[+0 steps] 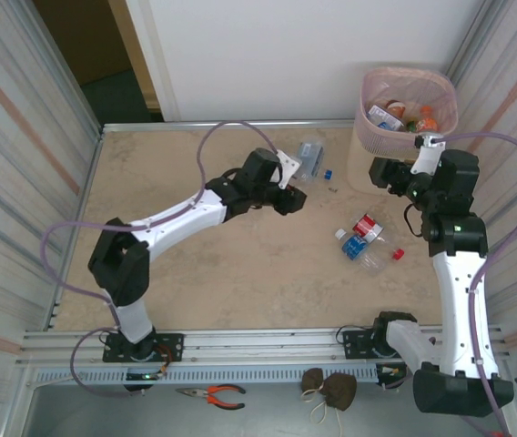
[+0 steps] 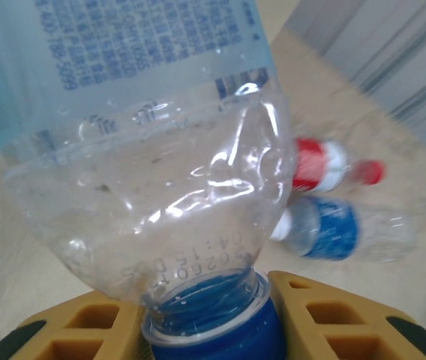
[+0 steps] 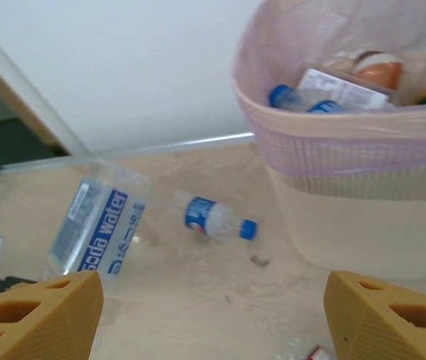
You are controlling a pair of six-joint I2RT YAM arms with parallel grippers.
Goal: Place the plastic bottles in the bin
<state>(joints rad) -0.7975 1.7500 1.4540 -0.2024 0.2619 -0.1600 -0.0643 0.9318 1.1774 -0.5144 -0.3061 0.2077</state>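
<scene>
My left gripper (image 2: 205,324) is shut on the blue cap and neck of a clear bottle (image 2: 145,150) with a pale blue label. From above, that bottle (image 1: 309,157) is at the table's far middle, at the tip of my left gripper (image 1: 295,180). A small blue-capped bottle (image 3: 213,217) lies just right of it. The bin (image 1: 407,118) stands at the far right with several bottles inside. My right gripper (image 3: 213,315) hangs open beside the bin (image 3: 348,202), with nothing between its fingers. A red-labelled bottle (image 2: 322,165) and a blue-labelled bottle (image 2: 329,229) lie together on the table.
A red cap (image 1: 398,254) is on the red-labelled bottle. Corrugated walls close in both sides. Orange-handled pliers (image 1: 213,394) and brown pouches (image 1: 327,387) lie below the near rail.
</scene>
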